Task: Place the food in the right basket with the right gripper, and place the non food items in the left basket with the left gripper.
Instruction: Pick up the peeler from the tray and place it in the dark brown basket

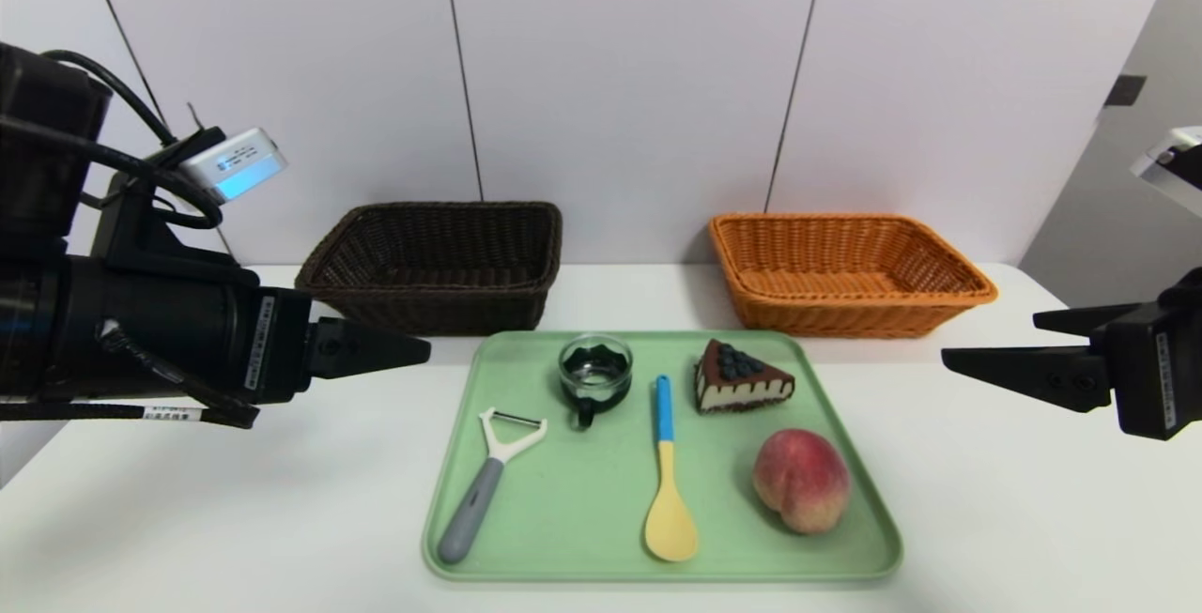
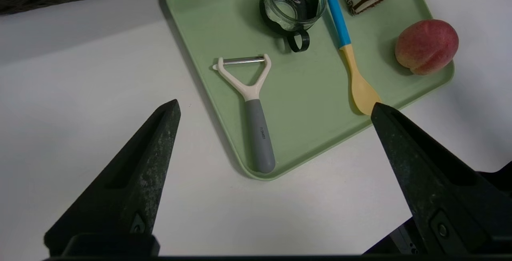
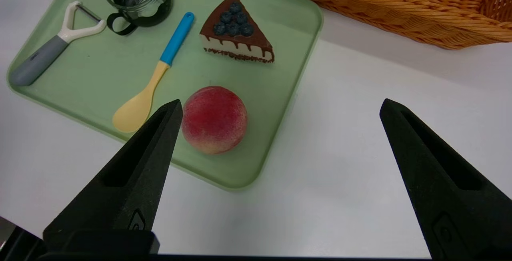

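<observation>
A green tray (image 1: 526, 538) holds a white peeler with grey handle (image 1: 484, 484), a glass cup in a black holder (image 1: 594, 374), a yellow spoon with blue handle (image 1: 668, 477), a chocolate cake wedge (image 1: 740, 377) and a peach (image 1: 801, 481). Behind it stand the dark brown left basket (image 1: 437, 261) and the light orange right basket (image 1: 845, 270). My left gripper (image 1: 418, 348) hovers left of the tray, open and empty. My right gripper (image 1: 953, 360) hovers right of the tray, open and empty. In the wrist views the left gripper (image 2: 276, 107) and right gripper (image 3: 280, 105) stand wide apart above the table.
The white table (image 1: 235, 500) runs to a white panelled wall (image 1: 620, 78) behind the baskets. Bare tabletop lies either side of the tray, under both grippers.
</observation>
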